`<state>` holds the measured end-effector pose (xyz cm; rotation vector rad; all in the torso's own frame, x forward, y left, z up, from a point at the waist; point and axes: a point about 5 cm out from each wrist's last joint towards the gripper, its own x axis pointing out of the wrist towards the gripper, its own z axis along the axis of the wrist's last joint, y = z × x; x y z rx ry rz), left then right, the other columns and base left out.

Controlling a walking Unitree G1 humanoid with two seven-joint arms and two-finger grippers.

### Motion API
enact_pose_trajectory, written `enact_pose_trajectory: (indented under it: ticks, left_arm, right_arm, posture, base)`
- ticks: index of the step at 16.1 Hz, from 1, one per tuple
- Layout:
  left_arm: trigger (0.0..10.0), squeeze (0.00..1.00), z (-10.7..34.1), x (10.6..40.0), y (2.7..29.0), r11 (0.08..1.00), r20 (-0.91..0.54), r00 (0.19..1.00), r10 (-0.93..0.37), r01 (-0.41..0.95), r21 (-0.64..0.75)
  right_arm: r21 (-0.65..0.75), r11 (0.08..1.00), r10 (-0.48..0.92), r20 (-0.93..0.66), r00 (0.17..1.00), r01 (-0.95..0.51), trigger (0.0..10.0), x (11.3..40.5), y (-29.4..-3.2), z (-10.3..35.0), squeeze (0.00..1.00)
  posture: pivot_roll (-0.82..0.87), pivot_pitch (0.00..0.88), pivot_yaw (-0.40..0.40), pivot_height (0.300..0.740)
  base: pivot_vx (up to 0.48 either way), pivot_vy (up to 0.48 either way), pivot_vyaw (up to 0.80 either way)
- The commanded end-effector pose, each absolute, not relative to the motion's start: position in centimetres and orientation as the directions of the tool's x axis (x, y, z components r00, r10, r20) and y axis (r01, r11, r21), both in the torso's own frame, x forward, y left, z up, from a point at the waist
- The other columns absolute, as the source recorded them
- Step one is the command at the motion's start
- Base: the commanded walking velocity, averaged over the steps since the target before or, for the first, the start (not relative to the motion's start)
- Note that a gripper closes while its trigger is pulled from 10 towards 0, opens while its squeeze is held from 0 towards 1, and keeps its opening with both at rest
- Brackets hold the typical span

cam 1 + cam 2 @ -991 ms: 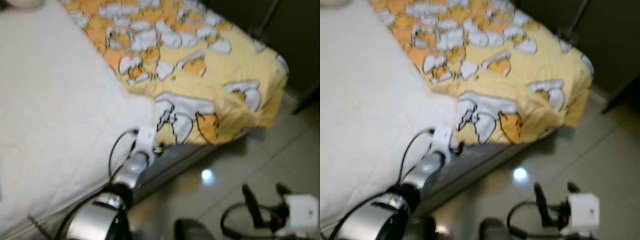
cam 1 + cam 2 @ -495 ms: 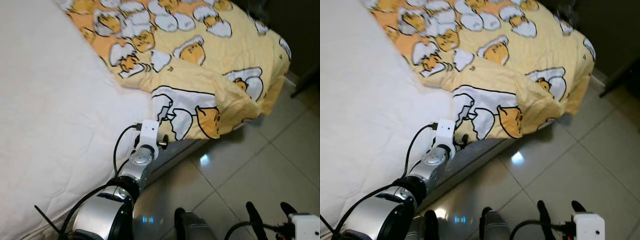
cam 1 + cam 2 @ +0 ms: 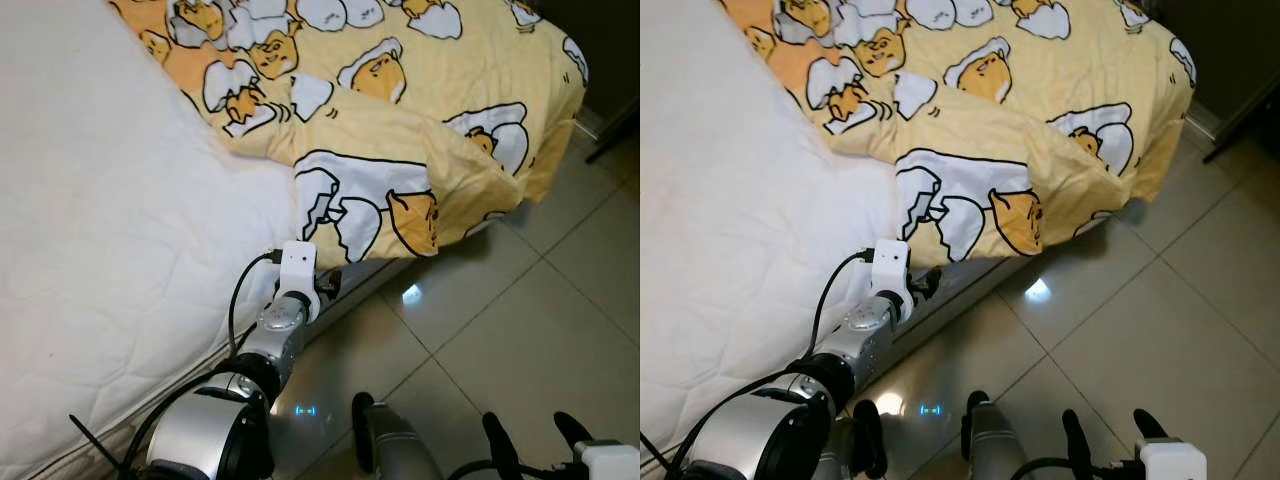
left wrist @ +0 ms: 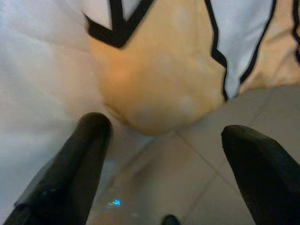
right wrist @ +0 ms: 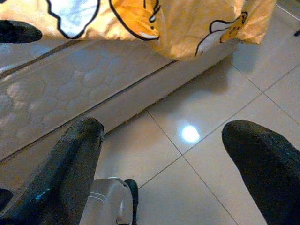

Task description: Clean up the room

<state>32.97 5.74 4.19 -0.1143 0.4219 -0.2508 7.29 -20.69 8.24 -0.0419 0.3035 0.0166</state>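
A yellow blanket printed with egg cartoons lies rumpled over the far part of a white mattress. One of its corners hangs over the bed's side. My left gripper sits at the mattress edge just under that corner. In the left wrist view it is open, with the corner ahead of the fingers and not gripped. My right gripper hangs open high over the floor, away from the bed; the right wrist view shows nothing between its fingers.
Glossy beige floor tiles run along the bed's side, with a lamp glare. Dark furniture stands beyond the bed's far corner. The quilted mattress side drops to the floor. My own grey leg is below.
The picture has sharpened and shifted as the camera moved. My left gripper stays at the blanket's hanging corner. The right gripper now sits lower in the picture.
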Motion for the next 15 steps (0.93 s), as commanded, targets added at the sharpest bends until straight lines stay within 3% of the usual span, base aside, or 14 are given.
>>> enact_pose_trajectory:
  ticks: [1,7,12,15]
  left_arm:
    - [0.0,0.0,4.0,31.9,2.4,0.929,-0.412,0.841,-0.35,0.256,-0.265]
    - [0.0,0.0,5.1,32.6,2.1,0.863,-0.358,0.849,-0.389,0.2,-0.463]
    - [0.0,0.0,5.7,33.1,2.0,0.739,-0.316,0.863,-0.394,0.092,-0.668]
    - [0.0,0.0,6.4,33.4,1.7,0.709,-0.278,0.872,-0.403,0.105,-0.698]
  right_arm:
    - [-0.039,0.999,0.007,-0.318,0.948,-0.02,10.0,6.9,-20.5,8.4,0.01]
    - [-0.015,0.999,0.034,-0.323,0.946,-0.041,10.0,7.0,-19.6,8.4,0.01]
    - [-0.002,0.999,0.041,-0.329,0.943,-0.045,10.0,7.1,-19.3,8.1,0.02]
    - [-0.006,0.999,0.043,-0.332,0.942,-0.048,10.0,7.2,-19.4,8.0,0.01]
  posture:
    - [-0.48,0.341,-0.012,0.74]
    - [-0.45,0.342,0.005,0.74]
    - [-0.44,0.334,0.009,0.74]
    - [-0.44,0.327,0.007,0.74]
  base:
    - [0.0,0.0,0.0]
    - [0.0,0.0,0.0]
    - [0.0,0.0,0.0]
    - [0.0,0.0,0.0]
